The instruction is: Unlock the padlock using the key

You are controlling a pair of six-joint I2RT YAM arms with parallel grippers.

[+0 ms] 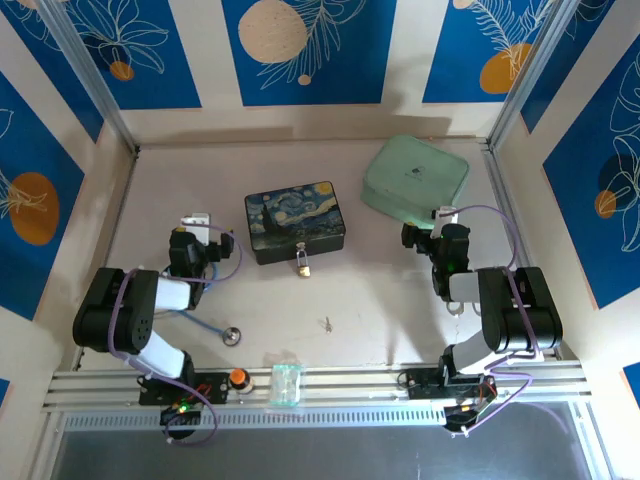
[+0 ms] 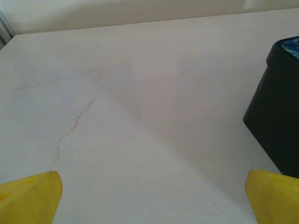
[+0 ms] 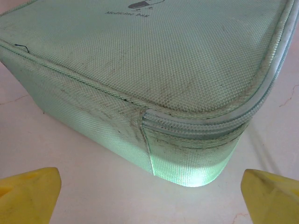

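Top external: padlock (image 1: 302, 268) at front of tin (image 1: 296, 222), key (image 1: 327, 323) nearer me, both between my left gripper (image 1: 195, 226) and right gripper (image 1: 440, 218), fingers spread wide.

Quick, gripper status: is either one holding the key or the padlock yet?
Left gripper: open, holding nothing.
Right gripper: open, holding nothing, facing the green bag.

The tin (image 1: 296, 221) is set at the middle of the table (image 1: 380, 290), and the padlock (image 1: 303, 266) is seen against its near side. The key (image 1: 327, 323) is laid before the padlock, well apart. The pouch (image 1: 415, 180) is placed right of the tin, farther back.
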